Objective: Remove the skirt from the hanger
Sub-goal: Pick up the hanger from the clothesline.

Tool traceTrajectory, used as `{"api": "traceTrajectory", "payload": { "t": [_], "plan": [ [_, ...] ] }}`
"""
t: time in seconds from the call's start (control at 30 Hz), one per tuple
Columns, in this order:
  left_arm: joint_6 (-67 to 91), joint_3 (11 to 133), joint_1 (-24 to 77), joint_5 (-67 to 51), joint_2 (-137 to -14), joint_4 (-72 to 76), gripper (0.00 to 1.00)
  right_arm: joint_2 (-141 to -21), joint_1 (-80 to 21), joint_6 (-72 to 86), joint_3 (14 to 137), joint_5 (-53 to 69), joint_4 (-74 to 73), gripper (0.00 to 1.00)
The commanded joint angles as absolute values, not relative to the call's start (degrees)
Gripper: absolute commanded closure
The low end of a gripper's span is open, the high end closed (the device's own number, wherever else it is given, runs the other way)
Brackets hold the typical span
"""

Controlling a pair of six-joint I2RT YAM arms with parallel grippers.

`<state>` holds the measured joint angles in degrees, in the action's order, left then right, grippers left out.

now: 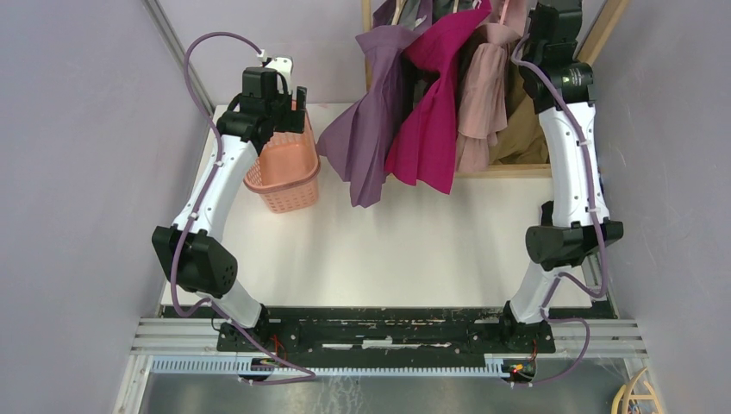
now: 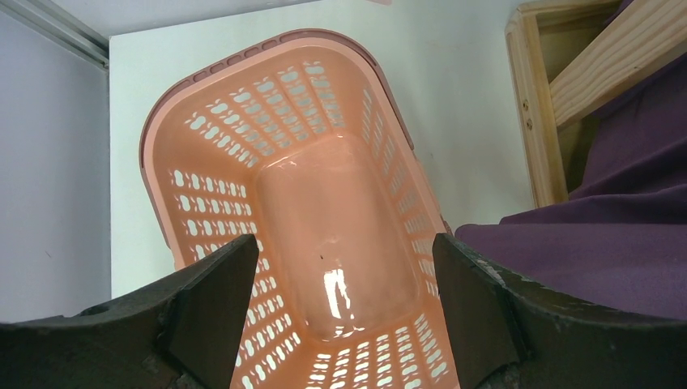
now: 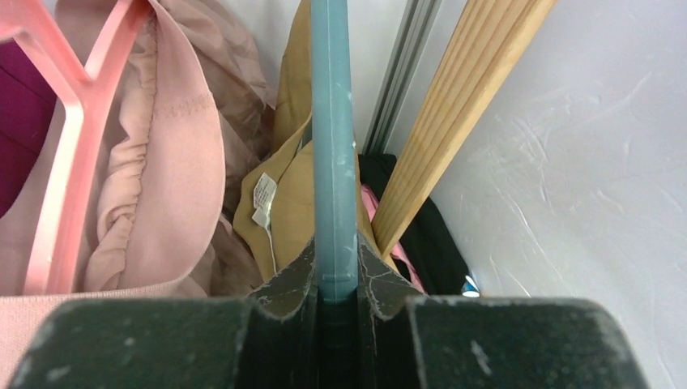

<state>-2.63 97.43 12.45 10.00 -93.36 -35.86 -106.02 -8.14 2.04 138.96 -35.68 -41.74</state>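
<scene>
My right gripper (image 3: 335,267) is shut on a blue-grey hanger (image 3: 332,121) high at the rack's right end (image 1: 543,21). A tan skirt (image 3: 288,186) with a white label hangs beneath that hanger; it also shows in the top view (image 1: 521,129). Beside it a pink skirt (image 3: 162,162) hangs on a pink hanger (image 3: 69,146). My left gripper (image 2: 344,259) is open and empty above the orange basket (image 2: 211,130), and it shows in the top view (image 1: 289,99).
A purple skirt (image 1: 371,129), a magenta skirt (image 1: 431,121) and the pink skirt (image 1: 483,103) hang from the wooden rack (image 2: 535,121). The basket (image 1: 284,168) stands left of them. A wooden post (image 3: 454,113) and the wall are close right of my right gripper.
</scene>
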Motion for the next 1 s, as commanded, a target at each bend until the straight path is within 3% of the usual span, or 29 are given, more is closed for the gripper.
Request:
{"api": "traceTrajectory", "payload": {
  "t": [0.0, 0.4, 0.97],
  "plan": [
    [-2.65, 98.15, 12.24, 8.89, -92.45, -33.59, 0.14, -96.40, -8.69, 3.56, 133.85, -37.03, -25.90, 0.99],
    [-0.62, 97.90, 12.33, 3.90, -91.93, -33.52, 0.15, -81.20, -8.96, 5.83, 107.90, -36.97, -27.01, 0.99],
    [0.49, 97.08, 12.76, -8.13, -89.27, -33.22, 0.16, -70.32, -12.08, 10.82, 102.27, -24.80, -46.00, 0.99]
  ]
}}
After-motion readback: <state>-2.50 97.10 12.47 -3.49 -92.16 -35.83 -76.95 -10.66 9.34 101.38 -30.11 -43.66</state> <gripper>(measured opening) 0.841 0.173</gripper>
